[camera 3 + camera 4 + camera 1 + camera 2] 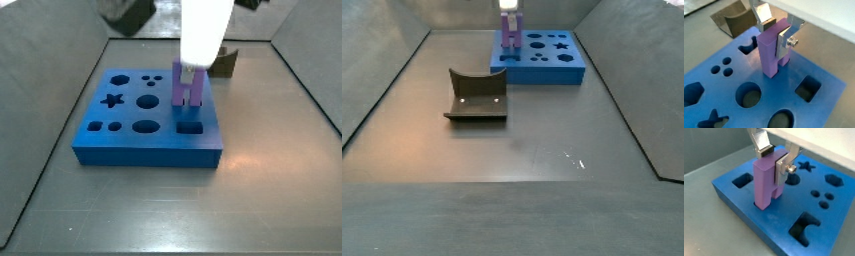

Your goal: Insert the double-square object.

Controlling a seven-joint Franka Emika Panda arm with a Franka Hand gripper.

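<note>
Double-square object [769, 181] (upright on blue board [747, 198]) is pinched by the pincer [777, 159].

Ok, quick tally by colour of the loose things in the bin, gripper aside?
Purple: 1, the peg, between the fingers of the gripper, standing in the board
Blue: 1, the board
Dark grey-brown: 1, the notched block, on the floor apart from the board
Total: 3
</note>
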